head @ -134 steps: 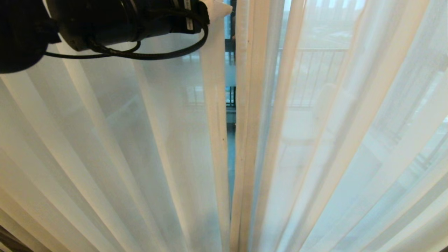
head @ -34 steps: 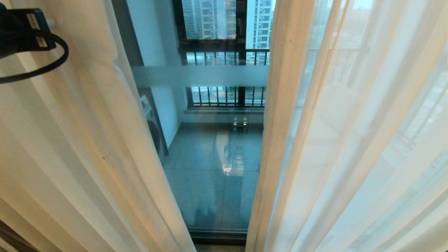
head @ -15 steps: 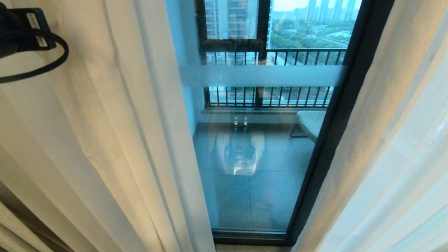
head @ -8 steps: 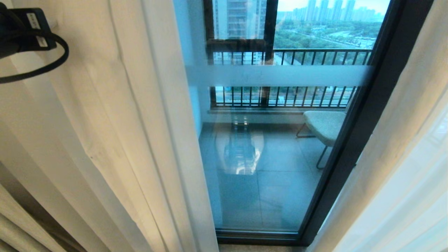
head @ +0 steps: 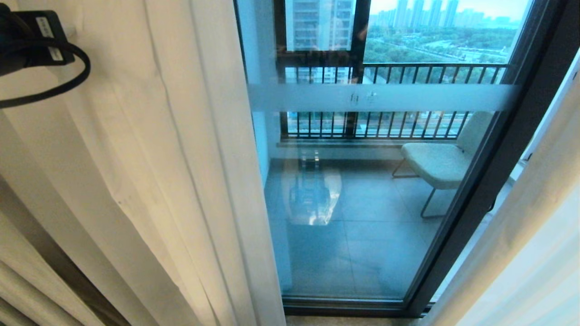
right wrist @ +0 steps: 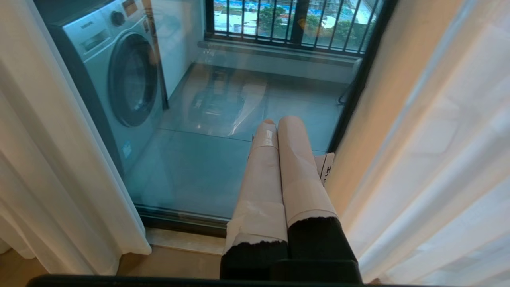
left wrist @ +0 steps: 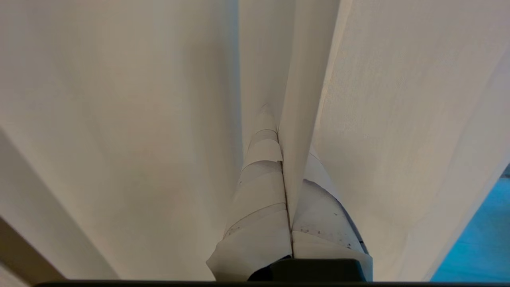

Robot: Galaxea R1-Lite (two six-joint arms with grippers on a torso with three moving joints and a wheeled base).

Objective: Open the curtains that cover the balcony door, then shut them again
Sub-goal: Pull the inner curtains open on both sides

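A wide gap is standing open between the curtains (head: 158, 181), but the balcony door (head: 362, 203) glass is blocking it; fabric is crowding the left claw (left wrist: 285, 159) on both sides.

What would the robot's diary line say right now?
curtains: parted | balcony door: showing | left gripper: shut on curtain fold | right gripper: shut, empty
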